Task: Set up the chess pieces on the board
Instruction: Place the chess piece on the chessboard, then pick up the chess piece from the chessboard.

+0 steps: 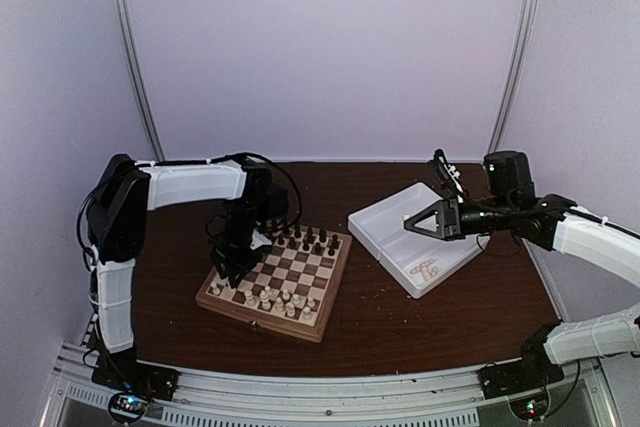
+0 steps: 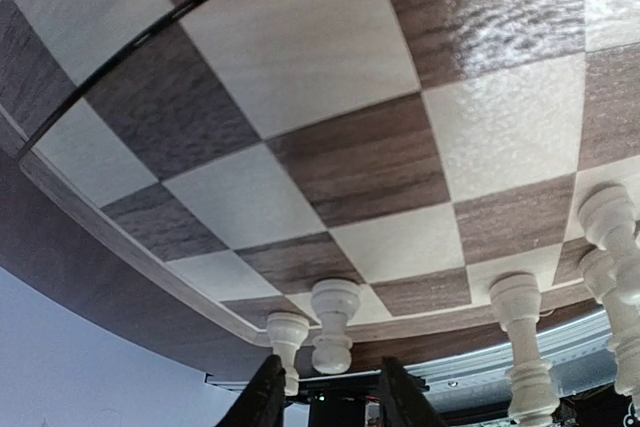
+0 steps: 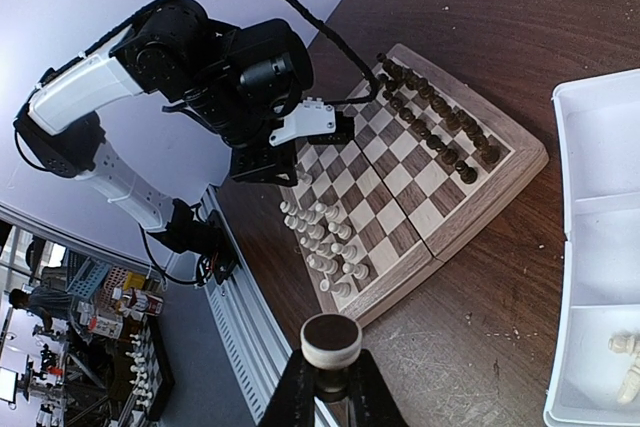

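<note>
The board (image 1: 297,271) lies left of centre, with dark figures (image 1: 310,240) along its far edge and cream chess pieces (image 1: 282,299) in its near rows. My left gripper (image 1: 230,269) hangs over the board's near left corner. In the left wrist view its fingers (image 2: 265,394) stand open on either side of a cream pawn (image 2: 335,319) that rests on a corner square (image 2: 330,47), touching neither finger. My right gripper (image 1: 422,222) hovers above the white tray (image 1: 385,209), shut on a cream piece (image 3: 331,342) seen base-on.
A few cream pieces (image 1: 425,270) lie in the tray's near compartment (image 3: 600,147). A second cream piece (image 2: 285,337) stands right beside the pawn, and taller ones (image 2: 520,337) to its right. Dark tabletop (image 1: 430,327) surrounds the board and tray.
</note>
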